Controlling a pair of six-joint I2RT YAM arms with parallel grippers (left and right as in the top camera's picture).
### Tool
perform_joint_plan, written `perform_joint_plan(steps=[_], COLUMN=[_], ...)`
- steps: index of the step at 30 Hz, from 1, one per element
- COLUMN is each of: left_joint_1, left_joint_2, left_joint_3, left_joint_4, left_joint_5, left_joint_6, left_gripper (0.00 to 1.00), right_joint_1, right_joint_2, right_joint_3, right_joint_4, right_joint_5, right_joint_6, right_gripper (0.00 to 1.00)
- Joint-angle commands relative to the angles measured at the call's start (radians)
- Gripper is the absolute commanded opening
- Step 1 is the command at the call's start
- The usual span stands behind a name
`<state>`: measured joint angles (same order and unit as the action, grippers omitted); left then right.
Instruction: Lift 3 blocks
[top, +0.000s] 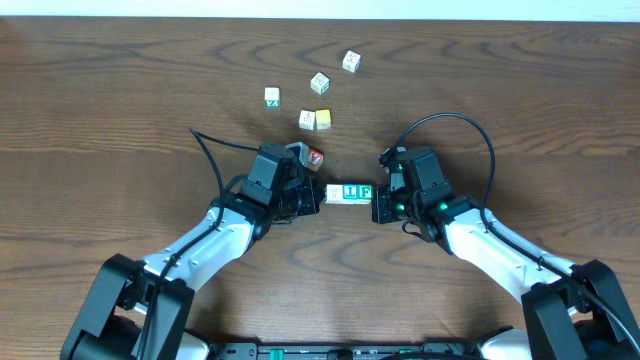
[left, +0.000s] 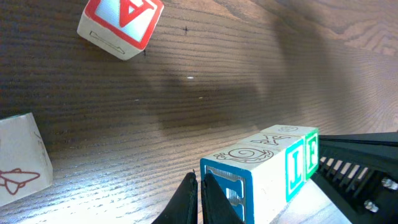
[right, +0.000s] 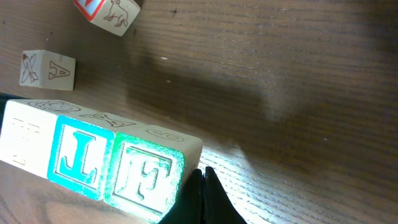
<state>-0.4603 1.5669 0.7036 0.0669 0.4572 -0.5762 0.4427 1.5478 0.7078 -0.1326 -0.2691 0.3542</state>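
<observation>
Three blocks (top: 349, 193) in row at middle of worktop (top: 100, 100) — cream block (top: 334, 193), blue block (top: 350, 192), green block (top: 364, 192) — touching end to end, pinched between two tools.
Left tool (top: 316, 195): fingers together, tips against cream end.
Right tool (top: 377, 203): fingers together, tips against green end.
Cannot tell if row is clear of worktop.
Risk: only end pressure holds row — uneven push or arms drifting apart, and middle block buckles out, drops.
Red block (top: 314, 157) near left tool could get knocked.

Dark wood-grain table (top: 100, 80) (pale strip (top: 320, 8) beyond)
</observation>
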Motion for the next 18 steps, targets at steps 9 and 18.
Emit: perform_joint_plan(steps=[9,18], left_joint_1=[-0.069,-0.07], left_joint_2=[-0.021,-0.021], left_joint_3=[0.063,0.063], left_joint_4=[0.023,0.023], left_joint_5=[0.186,0.19], left_joint_6=[-0.002,-0.003], left_gripper=[0.07,0.07], right_joint_1=[0.075,0.075], right_joint_2=[-0.041,-0.041], right_joint_3=[0.064,0.064], right_joint_4=[0.019,0.019], right_joint_5=[-0.323,-0.323], right_joint_6=[-0.031,-0.03], right_gripper=[0.01,0.01])
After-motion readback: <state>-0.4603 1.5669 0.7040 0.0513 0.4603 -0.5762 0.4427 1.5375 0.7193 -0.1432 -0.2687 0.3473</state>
